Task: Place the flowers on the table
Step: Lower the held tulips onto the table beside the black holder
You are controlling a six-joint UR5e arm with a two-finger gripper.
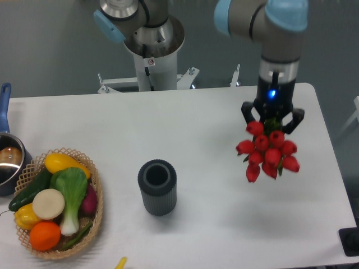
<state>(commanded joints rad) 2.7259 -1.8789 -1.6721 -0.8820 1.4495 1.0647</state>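
To the right of the vase (157, 187), well apart from it, I am holding the flowers (267, 154) above the table (202, 129), buds facing the camera. The pincer (272, 119) is clamped on the flowers near the stems, its dark fingers (247, 110) showing at either side of the bunch; the stems themselves are mostly hidden behind the buds and the tool.

Risks as I am judging them: the bunch is held with its heads toward the camera, so a straight descent is likely to press the buds into the table and crush or splay them. Releasing from this height is likely to let the bunch drop and roll. The table's right edge is lying near the bunch, and a release biased that way could send it over the side. I cannot tell how firmly the stems are seated, so slippage in transit is also possible.

Surface and room: the table is white, smooth and matte, offering little grip to a rolling bunch. The ground between the vase and the flowers is bare. Far left of the vase, a wicker basket of vegetables (55, 203) is sitting beside a pot (8, 158) at the table edge, well out of the working area. Behind the vase, the arm's base (153, 53) is standing past the table's far edge.
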